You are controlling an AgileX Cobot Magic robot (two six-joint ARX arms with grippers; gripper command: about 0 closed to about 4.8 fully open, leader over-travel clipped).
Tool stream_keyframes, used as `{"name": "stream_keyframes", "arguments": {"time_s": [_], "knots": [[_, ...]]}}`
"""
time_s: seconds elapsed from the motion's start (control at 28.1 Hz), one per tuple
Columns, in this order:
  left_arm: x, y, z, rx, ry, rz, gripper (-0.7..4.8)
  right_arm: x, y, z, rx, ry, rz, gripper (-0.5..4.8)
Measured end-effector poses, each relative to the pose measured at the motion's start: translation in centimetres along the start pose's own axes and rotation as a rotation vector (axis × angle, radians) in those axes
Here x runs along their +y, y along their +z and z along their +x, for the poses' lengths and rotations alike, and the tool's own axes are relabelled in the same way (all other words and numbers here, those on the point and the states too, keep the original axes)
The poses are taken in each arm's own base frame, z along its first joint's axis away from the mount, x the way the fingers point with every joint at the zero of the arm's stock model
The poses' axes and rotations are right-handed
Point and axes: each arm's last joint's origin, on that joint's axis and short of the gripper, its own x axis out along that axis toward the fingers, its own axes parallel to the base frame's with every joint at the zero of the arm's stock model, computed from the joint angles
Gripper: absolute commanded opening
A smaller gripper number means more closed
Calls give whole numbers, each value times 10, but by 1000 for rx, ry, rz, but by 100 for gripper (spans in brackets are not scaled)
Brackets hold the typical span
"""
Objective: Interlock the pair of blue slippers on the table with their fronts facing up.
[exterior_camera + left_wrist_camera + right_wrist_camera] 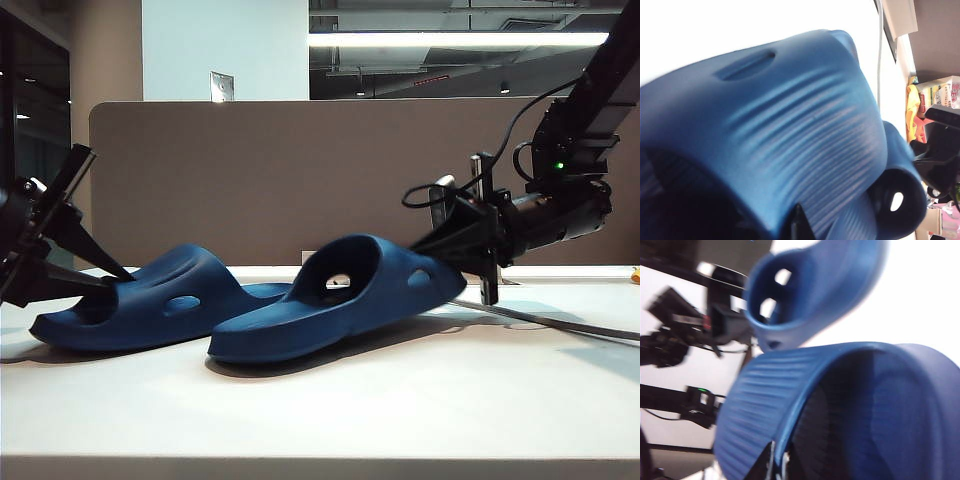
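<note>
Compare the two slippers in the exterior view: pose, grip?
Left slipper lies farther back, sole on the table; right slipper sits nearer and appears slightly lifted at its far end. The left hand meets the left slipper's strap end; the right hand, shut, grips the right slipper's edge. Both are navy, upright, with side holes.
</note>
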Motion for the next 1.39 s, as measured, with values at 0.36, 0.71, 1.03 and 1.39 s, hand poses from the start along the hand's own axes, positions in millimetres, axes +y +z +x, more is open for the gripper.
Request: {"name": "stream_keyframes", "arguments": {"time_s": [0.36, 0.71, 1.03, 1.39], "knots": [[10, 14, -15, 41, -78, 41, -6, 2, 2, 0, -45, 74, -13, 11], [19, 32, -31, 140, -24, 107, -6, 3, 3, -7, -97, 138, -12, 10], [4, 40, -36, 220, 71, 237, -6, 12, 6, -26, -149, 149, -39, 8], [-10, 31, -33, 286, 27, 291, -6, 32, 25, -36, -164, 146, -109, 8]]}}
